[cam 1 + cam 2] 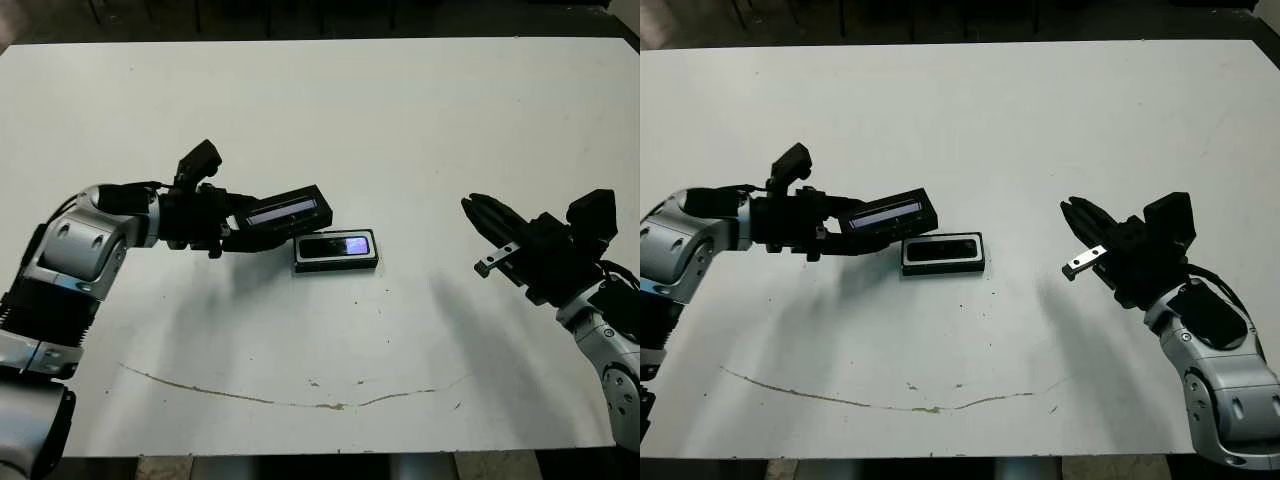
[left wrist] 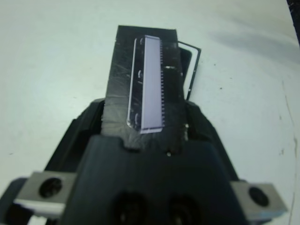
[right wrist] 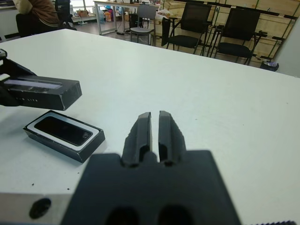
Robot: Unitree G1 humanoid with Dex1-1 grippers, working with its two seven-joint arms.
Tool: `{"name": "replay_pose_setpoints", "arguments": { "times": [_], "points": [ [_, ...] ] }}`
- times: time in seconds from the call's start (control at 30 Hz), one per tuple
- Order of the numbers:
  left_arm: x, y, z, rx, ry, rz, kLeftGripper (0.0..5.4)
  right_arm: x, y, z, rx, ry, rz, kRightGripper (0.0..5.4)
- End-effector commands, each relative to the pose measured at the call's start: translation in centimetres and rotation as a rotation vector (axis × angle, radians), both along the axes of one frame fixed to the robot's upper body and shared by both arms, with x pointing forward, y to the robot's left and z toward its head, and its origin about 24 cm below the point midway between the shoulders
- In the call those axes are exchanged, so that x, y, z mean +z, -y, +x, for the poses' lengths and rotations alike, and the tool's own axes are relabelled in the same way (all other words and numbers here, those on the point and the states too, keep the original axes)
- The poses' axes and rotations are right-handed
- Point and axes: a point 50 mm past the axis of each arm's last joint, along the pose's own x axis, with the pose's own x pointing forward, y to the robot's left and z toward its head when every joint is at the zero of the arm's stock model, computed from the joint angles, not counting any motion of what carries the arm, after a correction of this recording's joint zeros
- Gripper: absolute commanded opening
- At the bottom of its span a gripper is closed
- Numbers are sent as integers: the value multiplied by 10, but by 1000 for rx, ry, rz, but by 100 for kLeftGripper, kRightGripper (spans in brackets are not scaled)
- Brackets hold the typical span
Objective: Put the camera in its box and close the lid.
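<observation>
While no writing reads, left gripper (image 1: 232, 232) holds the lid (image 1: 288, 211).

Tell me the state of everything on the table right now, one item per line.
camera: lying inside the box.
box: flat on the table, uncovered.
lid: held off the table, over the box's edge.
left claw: shut on the lid.
right claw: shut, empty.

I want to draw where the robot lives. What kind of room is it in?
Probably an office or workshop. Past the white table stand black office chairs, another desk and wooden crates, and a person sits in the far corner.
</observation>
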Motion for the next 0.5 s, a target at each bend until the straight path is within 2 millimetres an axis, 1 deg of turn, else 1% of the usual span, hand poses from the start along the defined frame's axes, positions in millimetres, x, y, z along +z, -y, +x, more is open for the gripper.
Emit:
{"name": "replay_pose_setpoints", "arguments": {
  "times": [0.03, 0.2, 0.5],
  "points": [
    [-9, 1, 0, 5, -30, 6, 288, -4, 4, -3, -6, -38, -3, 0],
    [-13, 7, 1, -21, -28, 5, 288, -4, 7, -1, 19, -30, 11, 0],
    [-21, 14, 5, -70, -62, 6, 288, -2, 11, -3, 1, -7, -29, 0]
  ]
}}
